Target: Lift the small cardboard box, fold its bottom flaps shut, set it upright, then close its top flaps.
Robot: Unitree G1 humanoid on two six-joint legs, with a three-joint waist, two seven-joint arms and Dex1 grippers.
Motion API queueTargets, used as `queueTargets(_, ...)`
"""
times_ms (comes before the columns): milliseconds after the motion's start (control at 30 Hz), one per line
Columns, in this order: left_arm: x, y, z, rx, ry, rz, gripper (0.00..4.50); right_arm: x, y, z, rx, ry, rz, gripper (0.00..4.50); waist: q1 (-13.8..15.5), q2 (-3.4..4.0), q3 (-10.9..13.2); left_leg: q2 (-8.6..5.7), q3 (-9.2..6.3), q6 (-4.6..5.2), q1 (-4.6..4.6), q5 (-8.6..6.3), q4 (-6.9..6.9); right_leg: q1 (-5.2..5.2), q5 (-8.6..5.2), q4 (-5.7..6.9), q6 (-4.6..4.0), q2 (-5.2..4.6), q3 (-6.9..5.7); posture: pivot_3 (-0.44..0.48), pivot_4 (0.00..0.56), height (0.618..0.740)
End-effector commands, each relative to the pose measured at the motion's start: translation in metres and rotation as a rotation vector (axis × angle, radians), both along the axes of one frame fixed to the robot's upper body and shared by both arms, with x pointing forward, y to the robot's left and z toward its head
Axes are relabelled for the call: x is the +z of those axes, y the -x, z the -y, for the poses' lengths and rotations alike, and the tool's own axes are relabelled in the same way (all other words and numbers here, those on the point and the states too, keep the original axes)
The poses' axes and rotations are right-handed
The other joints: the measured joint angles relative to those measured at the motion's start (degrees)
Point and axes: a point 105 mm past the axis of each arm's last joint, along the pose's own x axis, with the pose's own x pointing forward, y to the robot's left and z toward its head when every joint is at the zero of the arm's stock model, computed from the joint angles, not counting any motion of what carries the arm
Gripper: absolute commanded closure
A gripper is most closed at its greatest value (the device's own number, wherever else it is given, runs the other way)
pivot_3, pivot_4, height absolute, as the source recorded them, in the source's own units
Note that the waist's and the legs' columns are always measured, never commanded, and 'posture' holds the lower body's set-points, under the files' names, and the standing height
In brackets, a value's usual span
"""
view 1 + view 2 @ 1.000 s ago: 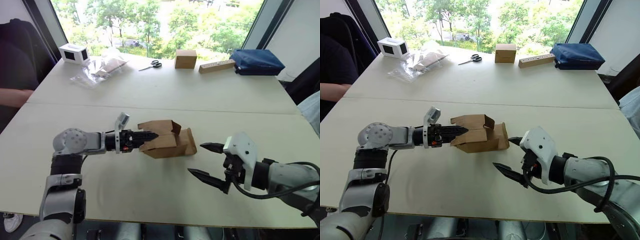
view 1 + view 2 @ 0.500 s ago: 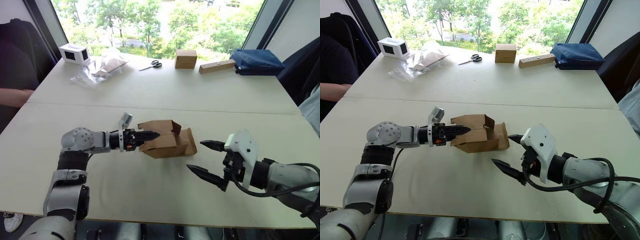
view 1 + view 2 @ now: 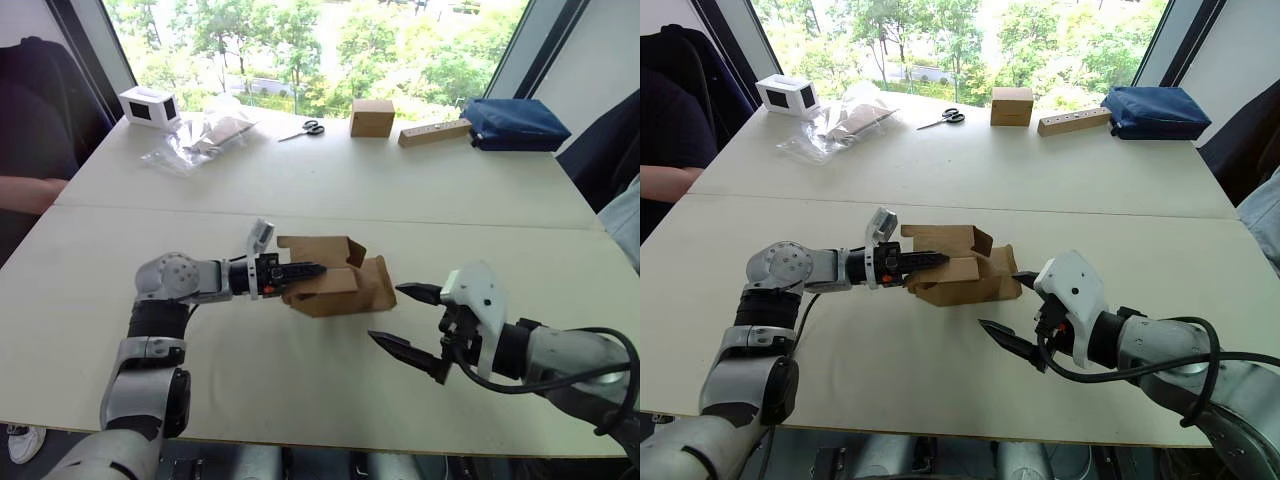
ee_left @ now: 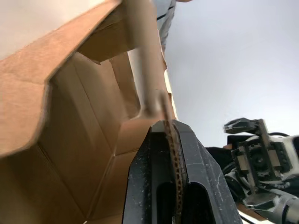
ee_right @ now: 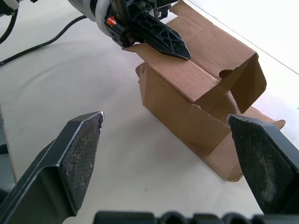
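The small plain brown corrugated cardboard box (image 3: 335, 283) lies centre frame, long axis left-right. My left claw (image 3: 312, 269) pinches its flap; my right claw (image 3: 408, 317), wide open and empty, waits lower right.

Small cardboard box (image 3: 962, 275) lies on its side mid-table (image 3: 940, 180), flaps open. Left gripper (image 3: 930, 261) is clamped on one flap. Right gripper (image 3: 1012, 315), fingers spread wide, hangs just beside the box, toward the near edge.
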Motion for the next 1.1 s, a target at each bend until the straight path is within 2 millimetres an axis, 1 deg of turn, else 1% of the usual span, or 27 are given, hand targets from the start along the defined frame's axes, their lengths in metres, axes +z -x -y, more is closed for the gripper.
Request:
queueTargets(33, 0.029, -0.003, -0.012, 0.011, 0.043, 0.177, 4.48, 0.024, -0.011, 0.006, -0.07, -0.187, 0.069, 0.0, -0.12, 0.0, 0.0, 0.0, 0.0, 0.0, 0.01, 0.0, 0.0, 0.0, 0.0, 0.01, 0.0, 0.0, 0.0, 0.0, 0.15, 0.74)
queueTargets(100, 0.043, -0.006, -0.018, 0.023, 0.051, 0.279, 4.48, 0.036, -0.018, 0.012, -0.107, -0.284, 0.092, 0.0, -0.16, 0.02, -0.01, 0.02, 0.03, -0.01, 0.02, 0.0, 0.0, -0.01, 0.0, 0.02, -0.01, 0.02, 0.01, 0.0, 0.15, 0.74)
queueTargets(133, 0.053, -0.006, -0.019, 0.018, 0.062, 0.324, 4.48, 0.044, -0.022, 0.017, -0.131, -0.339, 0.112, 0.0, -0.09, 0.02, -0.01, 0.02, 0.02, -0.01, 0.02, 0.0, 0.0, -0.01, 0.0, 0.02, -0.01, 0.01, 0.01, 0.0, 0.15, 0.74)
queueTargets(200, 0.083, -0.002, -0.024, -0.017, 0.039, 0.512, 4.48, 0.067, -0.036, 0.029, -0.197, -0.491, 0.178, 0.0, -0.08, -0.01, 0.01, 0.02, 0.03, -0.01, 0.02, 0.0, 0.0, -0.01, 0.0, 0.02, -0.01, 0.01, 0.01, 0.0, 0.15, 0.74)
queueTargets(233, 0.099, 0.001, -0.025, -0.037, 0.026, 0.609, 4.5, 0.079, -0.042, 0.034, -0.22, -0.561, 0.208, 0.55, -0.09, -0.01, 0.02, 0.02, 0.03, -0.01, -0.02, 0.0, 0.0, -0.04, -0.01, 0.0, -0.04, 0.02, 0.01, 0.0, 0.15, 0.74)
queueTargets(267, 0.112, 0.003, -0.026, -0.053, 0.021, 0.668, 4.5, 0.087, -0.046, 0.035, -0.227, -0.603, 0.227, 0.72, -0.08, -0.01, 0.02, 0.02, 0.04, -0.01, -0.02, 0.0, 0.0, -0.05, -0.01, -0.01, -0.05, 0.02, 0.01, 0.0, 0.15, 0.74)
queueTargets(300, 0.121, 0.006, -0.025, -0.076, 0.014, 0.706, 4.5, 0.094, -0.049, 0.035, -0.222, -0.631, 0.241, 1.03, -0.01, -0.01, 0.02, 0.02, 0.04, -0.01, -0.04, 0.0, 0.0, -0.05, -0.01, 0.0, -0.05, 0.02, 0.0, 0.0, 0.15, 0.74)
queueTargets(333, 0.125, 0.009, -0.025, -0.103, 0.0, 0.749, 4.5, 0.1, -0.052, 0.033, -0.213, -0.651, 0.25, 1.41, 0.06, 0.03, 0.02, 0.01, 0.03, -0.01, -0.05, 0.0, 0.0, -0.06, -0.02, -0.01, -0.05, 0.02, 0.0, 0.0, 0.15, 0.74)
queueTargets(400, 0.128, 0.014, -0.022, -0.155, -0.051, 0.817, 4.5, 0.111, -0.058, 0.028, -0.191, -0.667, 0.272, 2.2, -0.03, 0.11, -0.03, -0.02, 0.05, 0.04, -0.03, -0.03, -0.01, -0.04, -0.01, -0.02, -0.03, 0.0, 0.01, 0.0, 0.15, 0.74)
queueTargets(467, 0.128, 0.016, -0.021, -0.18, -0.075, 0.845, 4.5, 0.115, -0.061, 0.026, -0.184, -0.67, 0.284, 2.9, -0.12, 0.15, -0.05, -0.03, 0.11, 0.08, -0.01, -0.04, -0.02, -0.04, 0.0, -0.04, -0.01, -0.01, 0.05, 0.0, 0.15, 0.74)
queueTargets(567, 0.137, 0.02, -0.019, -0.218, -0.08, 0.902, 4.5, 0.124, -0.068, 0.018, -0.15, -0.661, 0.312, 4.2, -0.16, 0.13, 0.01, -0.02, 0.1, 0.09, -0.05, -0.04, -0.02, -0.06, 0.01, -0.04, 0.0, 0.02, 0.04, 0.0, 0.15, 0.74)
queueTargets(600, 0.14, 0.021, -0.019, -0.231, -0.085, 0.922, 4.5, 0.128, -0.07, 0.016, -0.144, -0.663, 0.322, 4.4, -0.19, 0.14, 0.01, -0.01, 0.1, 0.09, -0.06, -0.04, -0.02, -0.09, 0.01, -0.02, 0.0, 0.02, 0.05, 0.0, 0.15, 0.74)
queueTargets(700, 0.146, 0.021, -0.018, -0.253, -0.095, 0.964, 4.5, 0.136, -0.074, 0.013, -0.13, -0.673, 0.334, 4.4, -0.23, 0.14, 0.01, 0.0, 0.1, 0.08, -0.06, -0.04, -0.02, -0.09, 0.01, -0.01, 0.0, 0.04, 0.05, 0.0, 0.15, 0.74)
queueTargets(767, 0.151, 0.021, -0.017, -0.259, -0.089, 0.98, 4.5, 0.127, -0.075, 0.002, -0.102, -0.6, 0.326, 4.4, -0.27, 0.14, 0.01, 0.0, 0.1, 0.08, -0.06, -0.04, -0.02, -0.09, 0.01, 0.0, 0.01, 0.04, 0.05, 0.0, 0.15, 0.74)
queueTargets(867, 0.15, 0.022, -0.015, -0.273, -0.097, 1.001, 4.5, 0.118, -0.074, -0.006, -0.075, -0.569, 0.309, 4.4, -0.25, 0.14, 0.01, 0.01, 0.09, 0.09, -0.06, -0.04, -0.02, -0.09, 0.01, -0.01, 0.01, 0.05, 0.04, 0.0, 0.15, 0.74)
queueTargets(1100, 0.149, 0.022, -0.013, -0.269, -0.086, 1.002, 4.5, 0.113, -0.074, -0.017, -0.045, -0.549, 0.302, 4.4, -0.27, 0.14, 0.01, 0.0, 0.09, 0.09, -0.09, -0.04, -0.02, -0.1, 0.02, -0.02, 0.02, 0.04, 0.05, 0.0, 0.15, 0.74)
